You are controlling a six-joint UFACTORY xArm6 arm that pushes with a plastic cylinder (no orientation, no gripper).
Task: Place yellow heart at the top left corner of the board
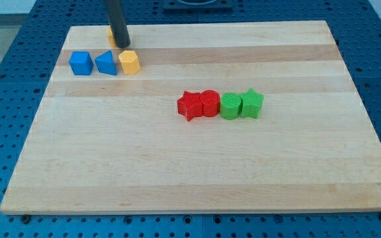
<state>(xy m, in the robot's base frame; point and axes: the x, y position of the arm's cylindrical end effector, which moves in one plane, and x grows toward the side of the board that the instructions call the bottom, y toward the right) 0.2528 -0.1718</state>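
Dark rod, no fingers or jaws to report: my tip (122,47) rests near the wooden board's (197,165) top left corner, hiding most of a yellow block (111,36), seemingly the heart, whose shape I cannot confirm. Just below the tip sits a yellow hexagon (129,62), in a row with a blue wedge (106,63) and blue block (80,63) leftward. Well right of the hexagon: red star (189,105), red cylinder (209,103), green cylinder (230,105), green star (251,103).

Wooden board (197,172) on a blue perforated bench (5,39). At the view's top left: two blue blocks (80,63), (106,63) and a yellow block (129,62) in a close row; an orange-yellow block (111,36) lies above them. At centre: red star (190,106), red cylinder (209,103), green cylinder (230,106), green star (251,103), in a touching row.
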